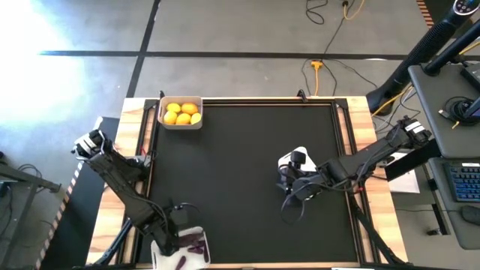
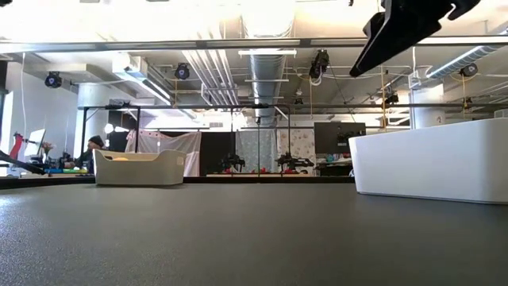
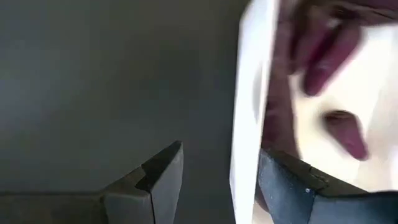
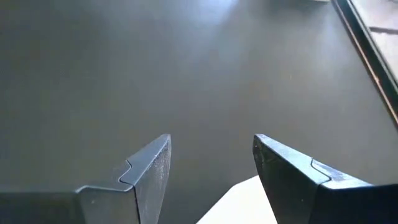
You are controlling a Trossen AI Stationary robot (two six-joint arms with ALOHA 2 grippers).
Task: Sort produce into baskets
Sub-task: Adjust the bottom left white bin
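Observation:
A pale basket (image 1: 181, 113) holding several yellow citrus fruits (image 1: 182, 112) stands at the far left of the black mat; it also shows in the low view (image 2: 139, 168). A white basket (image 1: 182, 253) with dark purple eggplants (image 3: 323, 62) stands at the near edge. My left gripper (image 1: 175, 237) is open there, one finger outside the basket's wall (image 3: 249, 124) and one inside. My right gripper (image 1: 289, 175) is open and empty above a third white basket (image 1: 295, 159), whose corner (image 4: 239, 202) shows between its fingers. That basket's contents are hidden. My left gripper straddles the eggplant basket's side wall (image 3: 245, 180) from above, with the outer finger (image 3: 158, 180) standing apart from it. The inner finger (image 3: 292, 186) lies close to the wall; I cannot tell whether it touches. The basket rests on the table.
A wooden frame (image 1: 352, 112) borders the black mat (image 1: 240, 172). The third basket shows tall at the right of the low view (image 2: 432, 159), with my right arm (image 2: 405, 24) above it. Cables lie on the floor beyond the far edge.

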